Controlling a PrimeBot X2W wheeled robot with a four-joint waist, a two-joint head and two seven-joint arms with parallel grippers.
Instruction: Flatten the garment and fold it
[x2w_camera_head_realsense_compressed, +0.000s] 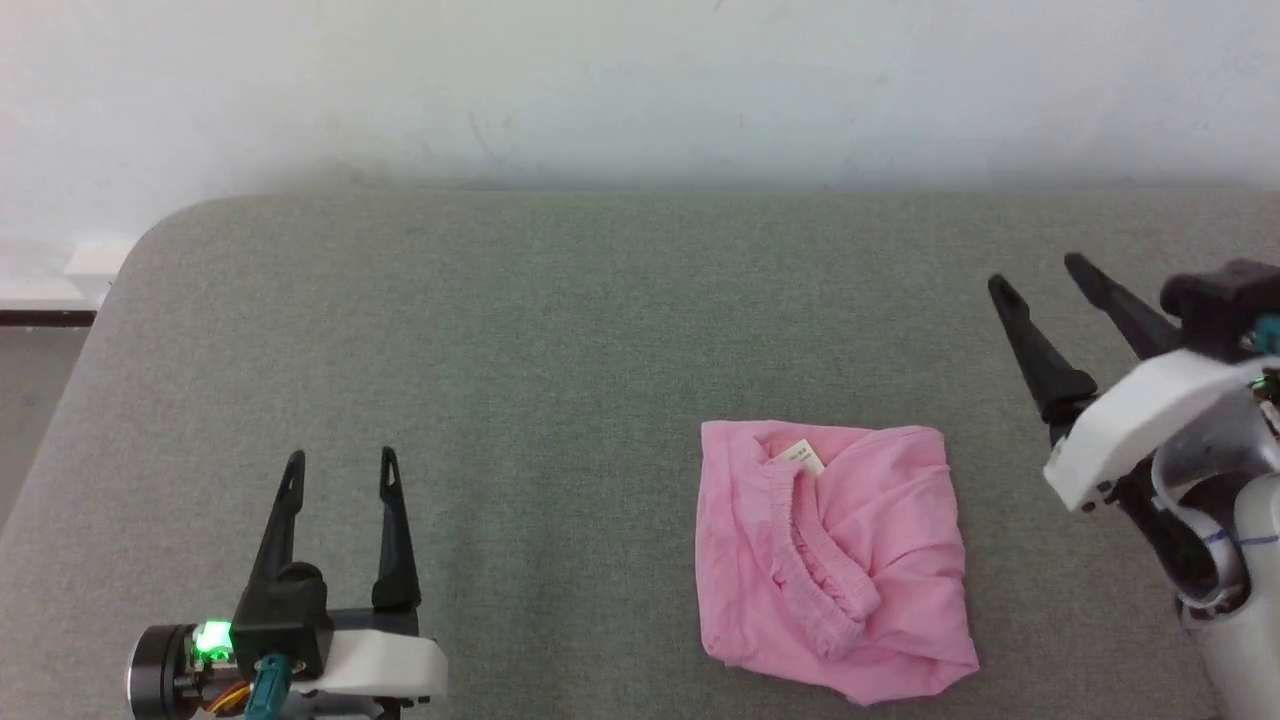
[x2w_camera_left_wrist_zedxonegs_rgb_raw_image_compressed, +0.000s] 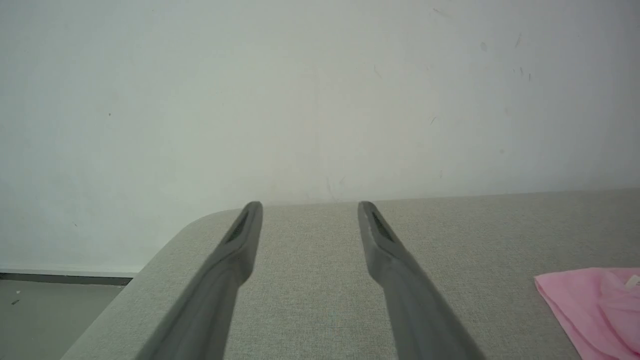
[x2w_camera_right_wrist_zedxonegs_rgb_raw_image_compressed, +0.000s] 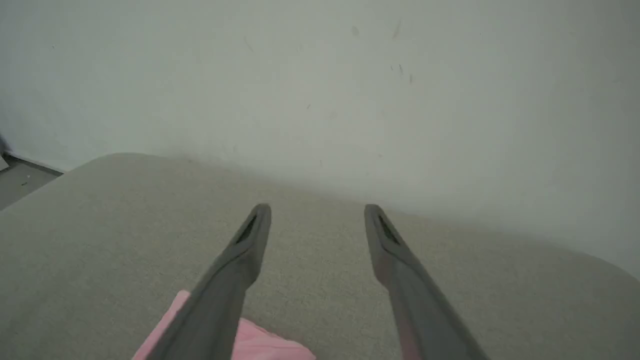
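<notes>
Plain light-pink shorts (x2w_camera_head_realsense_compressed: 830, 560), one solid colour, with a small white label (x2w_camera_head_realsense_compressed: 800, 458) carrying tiny dark print. The tabletop (x2w_camera_head_realsense_compressed: 560, 330) is heathered grey-green cloth. The wall (x2w_camera_head_realsense_compressed: 640, 80) is off-white with faint dark scuffs. The left gripper (x2w_camera_head_realsense_compressed: 341, 456) and right gripper (x2w_camera_head_realsense_compressed: 1035, 271) are black and white. A green light (x2w_camera_head_realsense_compressed: 212, 638) glows bright.

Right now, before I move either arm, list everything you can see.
shorts: one, light pink, rumpled on the table, right of centre, touching neither gripper
label: one, white, at the shorts' waistband
table: one, grey fabric top, rounded corner
wall: one, whitish, behind the table
floor: grey, past the table's left corner
left gripper: one, dark fingers, open, lower left
right gripper: one, dark fingers, open, right of the shorts
</notes>
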